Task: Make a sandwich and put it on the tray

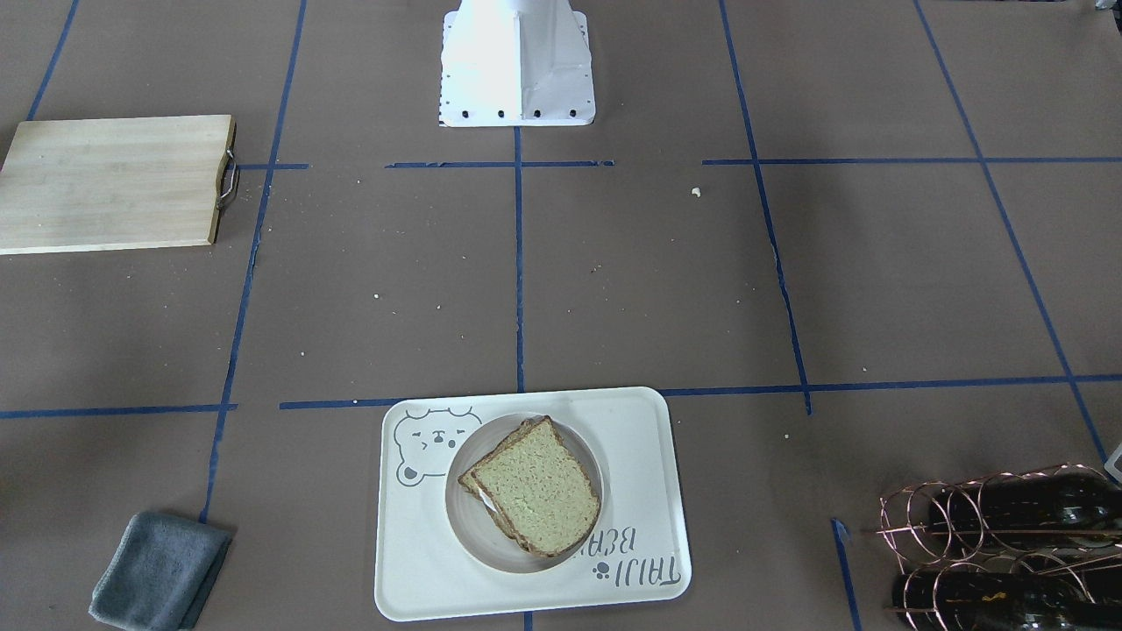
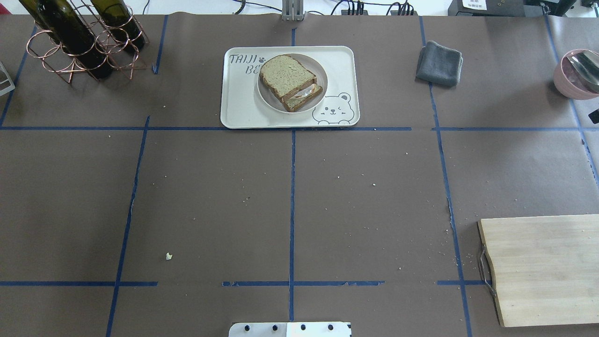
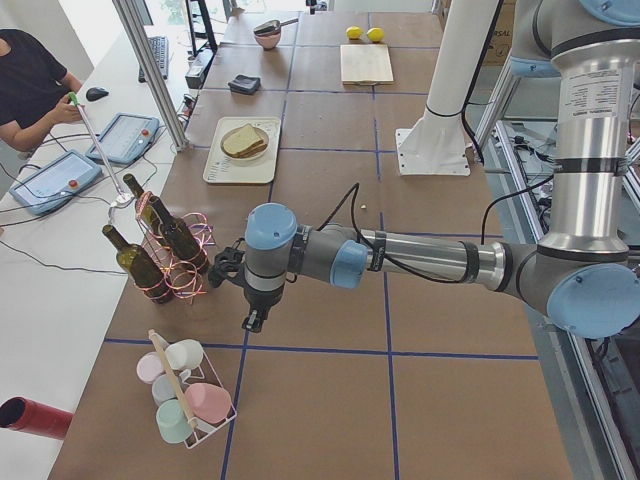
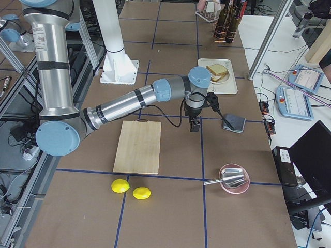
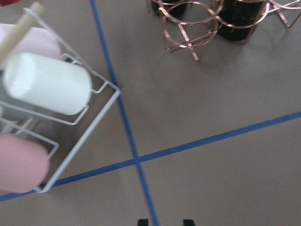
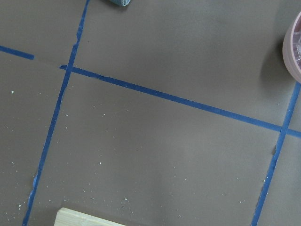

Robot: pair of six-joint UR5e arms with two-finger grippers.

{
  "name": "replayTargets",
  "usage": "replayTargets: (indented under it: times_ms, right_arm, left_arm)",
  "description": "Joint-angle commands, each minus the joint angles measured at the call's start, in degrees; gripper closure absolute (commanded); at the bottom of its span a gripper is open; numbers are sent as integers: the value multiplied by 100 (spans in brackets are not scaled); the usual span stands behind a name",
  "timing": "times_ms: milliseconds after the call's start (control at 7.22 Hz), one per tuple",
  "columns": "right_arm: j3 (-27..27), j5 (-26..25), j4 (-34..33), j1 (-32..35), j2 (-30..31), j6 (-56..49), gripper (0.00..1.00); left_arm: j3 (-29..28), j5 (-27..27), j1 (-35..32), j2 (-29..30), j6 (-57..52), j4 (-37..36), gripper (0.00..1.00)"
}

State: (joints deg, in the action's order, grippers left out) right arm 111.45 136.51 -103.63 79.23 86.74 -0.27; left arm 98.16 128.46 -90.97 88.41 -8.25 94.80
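Observation:
The sandwich [image 2: 286, 77], two brown-crusted bread slices with a sliver of white egg [image 2: 306, 92] between them, lies on a round white plate [image 2: 320, 77] on the cream bear tray [image 2: 238, 107] at the table's far middle. It also shows in the front view [image 1: 535, 486]. My left gripper [image 5: 165, 222] hovers over bare table by the bottle rack, its fingertips [image 5: 142, 221] apart with nothing between them. My right gripper [image 4: 194, 127] hangs near the cutting board's far end. I cannot tell whether it is open or shut. Both grippers are far from the tray.
A wooden cutting board [image 2: 543, 267] lies at the near right. A grey cloth [image 2: 439, 63] and a pink bowl [image 2: 578, 75] are at the far right. A copper rack of bottles [image 2: 79, 37] stands at the far left, with a wire mug rack [image 5: 47, 94] beside it. Two lemons [image 4: 129, 188] lie to the right of the board.

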Motion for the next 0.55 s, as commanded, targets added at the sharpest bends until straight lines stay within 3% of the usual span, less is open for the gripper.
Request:
replayTargets:
  times_ms: [0,415]
  right_arm:
    - [35,42,-52,-12,-25,26,0]
    - [96,69,-61,-83,-70,18,0]
  left_arm:
    - [272,623,-158,-147,-212,-587,0]
    - [221,636,-149,-193,-212,-586,0]
